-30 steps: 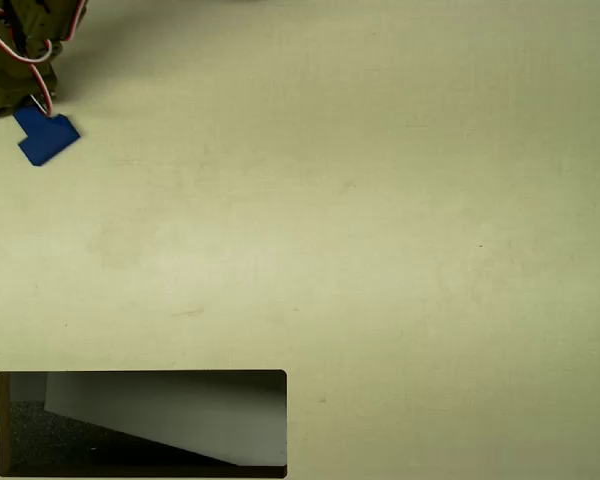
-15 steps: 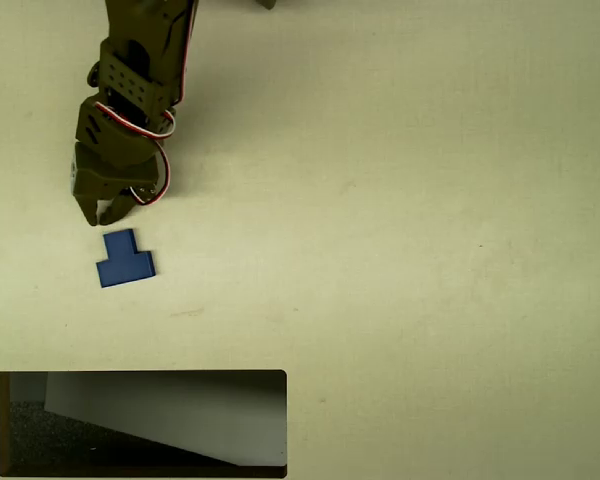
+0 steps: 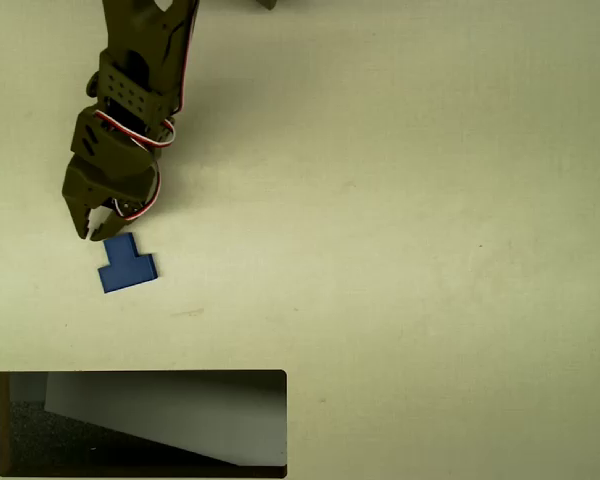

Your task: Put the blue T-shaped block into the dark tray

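Note:
The blue T-shaped block [image 3: 128, 266] lies flat on the pale table at the left, its stem pointing up the picture. My olive gripper [image 3: 93, 232] hangs just above the stem's tip in the overhead view, its two fingertips a little apart with nothing between them. The dark tray [image 3: 140, 424] is a black-rimmed recess at the bottom left, with a speckled floor and a pale slanted inner wall. The block sits well above the tray, apart from its rim.
The olive arm [image 3: 140, 80] with red and white wires reaches down from the top left. The pale table [image 3: 400, 230] stretches bare to the right of the block and tray.
One second ago the block lay at the far upper left by the gripper; it now rests lower, nearer the tray. Since half a second ago the gripper has dropped slightly toward the stem.

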You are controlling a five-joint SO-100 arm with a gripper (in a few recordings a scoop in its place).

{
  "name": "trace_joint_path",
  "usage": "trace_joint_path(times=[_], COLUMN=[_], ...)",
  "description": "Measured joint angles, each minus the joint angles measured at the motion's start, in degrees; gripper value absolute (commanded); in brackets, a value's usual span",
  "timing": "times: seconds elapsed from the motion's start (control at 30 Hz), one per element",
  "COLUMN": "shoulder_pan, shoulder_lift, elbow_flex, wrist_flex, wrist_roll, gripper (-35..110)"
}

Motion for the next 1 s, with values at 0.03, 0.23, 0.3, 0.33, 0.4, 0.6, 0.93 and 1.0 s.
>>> trace_joint_path(times=[0.03, 0.23, 0.3, 0.33, 0.4, 0.6, 0.93, 1.0], shoulder_pan=[-0.53, -3.96, -5.54, -5.98, -6.68, -10.55, -11.60, -10.37], shoulder_lift=[-1.41, -11.43, -13.71, -14.68, -15.03, -15.12, -16.61, -14.77], elbow_flex=[-1.58, -11.87, -14.24, -14.94, -15.38, -14.41, -13.71, -14.94], wrist_flex=[-0.88, -3.96, -4.92, -5.27, -5.62, -8.17, -14.15, -11.51], wrist_roll=[0.18, 2.02, 2.72, 3.16, 3.16, 4.13, 6.94, 8.88], gripper=[0, 0, 0, 0, 0, 0, 0, 0])
